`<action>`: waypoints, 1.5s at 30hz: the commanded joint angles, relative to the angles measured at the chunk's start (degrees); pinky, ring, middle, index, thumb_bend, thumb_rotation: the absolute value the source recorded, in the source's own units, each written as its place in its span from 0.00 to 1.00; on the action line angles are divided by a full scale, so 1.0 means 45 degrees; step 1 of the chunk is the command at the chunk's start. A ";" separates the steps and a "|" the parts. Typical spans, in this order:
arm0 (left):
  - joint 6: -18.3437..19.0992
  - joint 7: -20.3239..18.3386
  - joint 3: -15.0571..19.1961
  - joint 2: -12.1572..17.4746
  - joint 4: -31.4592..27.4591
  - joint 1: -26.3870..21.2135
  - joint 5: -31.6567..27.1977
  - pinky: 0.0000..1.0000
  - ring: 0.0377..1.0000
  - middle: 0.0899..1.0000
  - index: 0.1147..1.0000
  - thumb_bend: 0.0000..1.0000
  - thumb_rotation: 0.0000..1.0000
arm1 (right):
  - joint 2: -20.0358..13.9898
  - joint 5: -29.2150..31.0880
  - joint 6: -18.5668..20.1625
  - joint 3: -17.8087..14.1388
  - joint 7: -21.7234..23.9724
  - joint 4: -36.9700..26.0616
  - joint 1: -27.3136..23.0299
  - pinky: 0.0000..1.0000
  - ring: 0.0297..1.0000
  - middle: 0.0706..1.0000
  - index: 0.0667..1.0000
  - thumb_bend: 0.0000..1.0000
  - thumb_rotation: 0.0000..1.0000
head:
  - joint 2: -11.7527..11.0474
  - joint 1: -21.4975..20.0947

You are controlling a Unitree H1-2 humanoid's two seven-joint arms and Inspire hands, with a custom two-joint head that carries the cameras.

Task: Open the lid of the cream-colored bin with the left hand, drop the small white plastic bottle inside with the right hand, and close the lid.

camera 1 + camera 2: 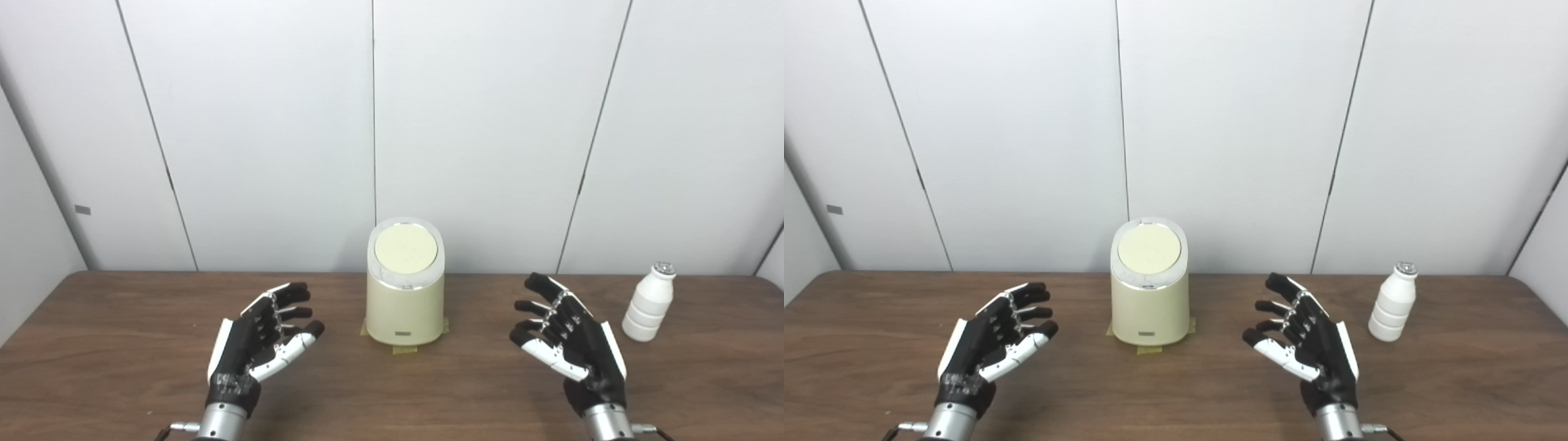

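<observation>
Both hands are part open and hold nothing; nothing is started.

The bin sits in the middle, lid shut. The bottle stands at 2 o'clock from the right hand and may tip if bumped. The left hand could push the bin.

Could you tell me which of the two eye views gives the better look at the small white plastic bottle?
The left eye view shows the bottle slightly larger, upright on the table, apart from the part open right hand. The right eye view shows the same bottle whole, with more bare table to its right.
</observation>
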 commanded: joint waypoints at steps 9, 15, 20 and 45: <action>-0.0357 0.0001 -0.0001 0.0059 -0.0284 -0.0514 -0.0050 0.55 0.68 0.73 0.72 0.71 0.20 | -0.0032 -0.0143 -0.0180 -0.0024 0.0019 -0.0491 -0.0368 0.53 0.67 0.79 0.75 0.83 0.25 | 0.0008 -0.0035; -0.0347 0.0002 0.0006 0.0056 -0.0297 -0.0511 -0.0062 0.55 0.68 0.72 0.72 0.70 0.19 | -0.0002 -0.0221 -0.0240 -0.0013 -0.0008 -0.0490 -0.0369 0.51 0.67 0.79 0.75 0.81 0.24 | -0.0014 0.0015; -0.0043 0.0385 0.0028 -0.0271 -0.0321 -0.0592 0.0107 0.56 0.69 0.74 0.76 0.70 0.21 | 0.0056 -0.0236 -0.0352 -0.0009 -0.0021 -0.0278 -0.0498 0.51 0.66 0.79 0.74 0.82 0.23 | -0.0128 0.0062; 0.1954 0.1771 -0.1748 0.0066 0.2607 -0.6437 0.4113 0.91 1.00 1.00 1.00 0.93 0.29 | 0.0113 -0.0160 -0.0518 -0.0047 0.0002 -0.0234 -0.0531 0.51 0.65 0.79 0.75 0.81 0.23 | -0.0239 -0.0061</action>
